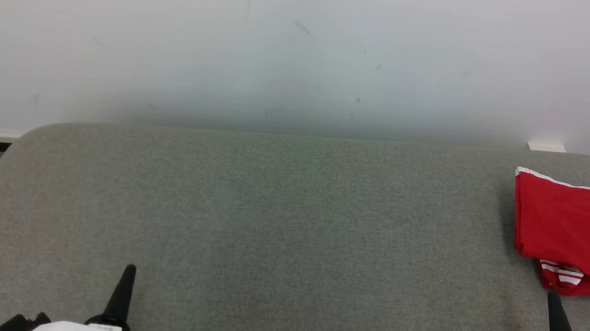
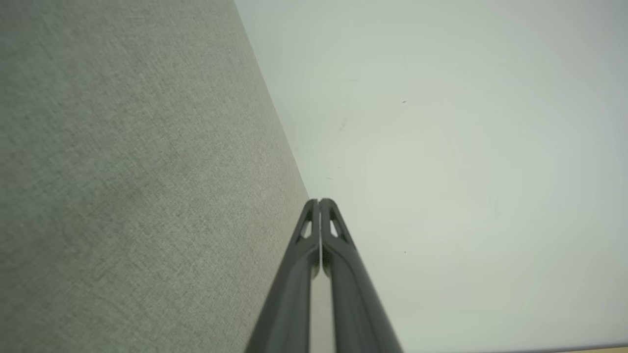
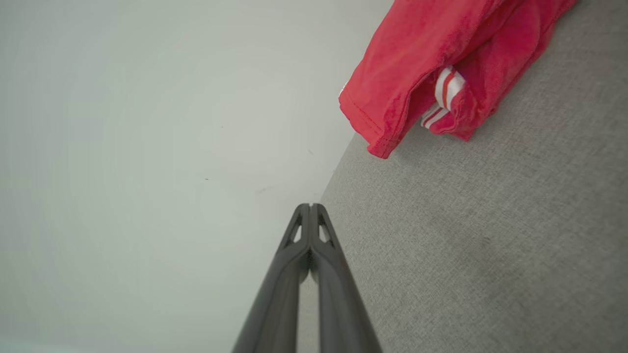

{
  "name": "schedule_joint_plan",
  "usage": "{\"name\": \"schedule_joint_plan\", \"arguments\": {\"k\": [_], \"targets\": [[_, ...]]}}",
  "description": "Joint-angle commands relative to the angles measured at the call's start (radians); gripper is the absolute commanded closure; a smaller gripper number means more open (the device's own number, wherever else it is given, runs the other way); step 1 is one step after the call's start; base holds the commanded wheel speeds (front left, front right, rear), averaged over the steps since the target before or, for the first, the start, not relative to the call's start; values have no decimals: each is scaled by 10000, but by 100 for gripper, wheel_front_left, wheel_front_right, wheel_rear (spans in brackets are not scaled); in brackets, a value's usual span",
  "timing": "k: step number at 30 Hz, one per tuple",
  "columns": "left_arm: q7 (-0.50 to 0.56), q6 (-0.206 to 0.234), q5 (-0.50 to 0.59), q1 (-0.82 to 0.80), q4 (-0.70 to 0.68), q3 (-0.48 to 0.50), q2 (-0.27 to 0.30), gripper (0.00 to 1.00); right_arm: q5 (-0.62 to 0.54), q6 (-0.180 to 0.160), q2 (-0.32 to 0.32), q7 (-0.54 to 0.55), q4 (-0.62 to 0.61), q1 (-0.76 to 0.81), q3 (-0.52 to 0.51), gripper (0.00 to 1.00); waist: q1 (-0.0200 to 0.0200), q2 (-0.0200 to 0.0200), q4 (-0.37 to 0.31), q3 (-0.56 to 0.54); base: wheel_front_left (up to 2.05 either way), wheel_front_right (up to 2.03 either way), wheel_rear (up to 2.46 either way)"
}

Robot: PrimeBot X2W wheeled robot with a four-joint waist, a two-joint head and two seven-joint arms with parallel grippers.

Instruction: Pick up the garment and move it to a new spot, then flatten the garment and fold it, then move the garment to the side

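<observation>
The table (image 1: 279,227) is covered in grey woven cloth and has rounded far corners. It stands against a pale wall (image 1: 282,54) that carries a few faint scuffs.

The garment (image 1: 569,229) is red and lies on the table at 3 o'clock in the head view. It is folded over itself into a rough block, and its right part is cut off by the frame edge. A thin white band runs along its 12 o'clock edge. A white-striped piece of trim pokes out from under the layers at its 6 o'clock edge.

The left claw (image 1: 130,268) rises at 7 o'clock in the head view and points toward 12. Its two dark fingers are pressed together with nothing between them. In the left wrist view the same claw (image 2: 320,201) shows its tips meeting, with grey cloth at 9 o'clock and the wall at 3 o'clock.

The right claw (image 1: 552,295) stands at 5 o'clock in the head view, also pointing toward 12. Its fingers are likewise closed tight and hold nothing. The garment lies near it at 12 o'clock from its tip. In the right wrist view the garment sits at 1 o'clock from the closed tips, and bare grey cloth lies between the two, so they do not touch.
</observation>
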Motion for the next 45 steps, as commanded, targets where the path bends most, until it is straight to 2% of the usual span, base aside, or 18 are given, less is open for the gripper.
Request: {"name": "schedule_joint_plan", "arguments": {"k": [1,39,45], "targets": [[71,-66,-292,-191,-9,71,81,100,235,-16,-25,38,-32,-214,-41,100,0,0,6,5,0,0,0],[730,-469,-3314,-699,147,540,167,100,3104,-23,-13,790,51,-646,-187,100,0,0,163,132,0,0,0],[744,-464,-3201,-691,146,547,152,100,3047,-23,-13,784,50,-633,-184,100,0,0,163,132,0,0,0]]}}
